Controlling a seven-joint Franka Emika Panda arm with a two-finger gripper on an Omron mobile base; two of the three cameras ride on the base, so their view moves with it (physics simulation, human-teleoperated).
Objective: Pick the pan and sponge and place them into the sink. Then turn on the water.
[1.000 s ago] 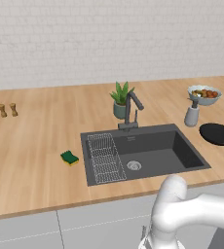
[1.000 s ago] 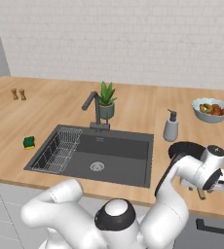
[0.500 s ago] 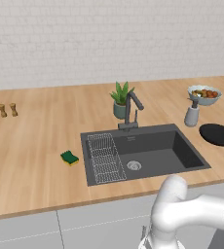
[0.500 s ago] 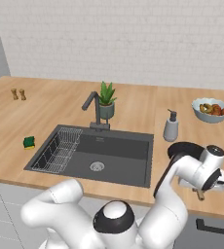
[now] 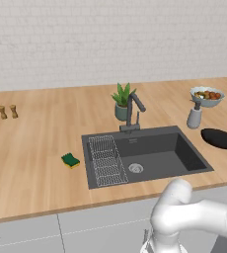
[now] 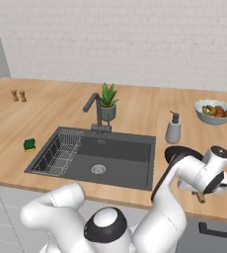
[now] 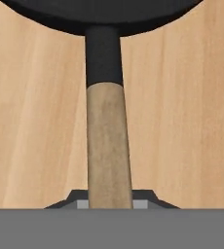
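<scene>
The frying pan [image 5: 220,139] lies on the desk [image 5: 41,143] to the right of the sink [image 5: 145,155], and it has shifted and tilted a little in the last second — arm and pan move together. In the hand view its wooden handle [image 7: 108,146] runs straight down between the fingers [image 7: 110,200], which sit low around it and already pinch it. I judge the grasp is already made. The sponge [image 5: 70,160] waits left of the sink, untouched.
</scene>
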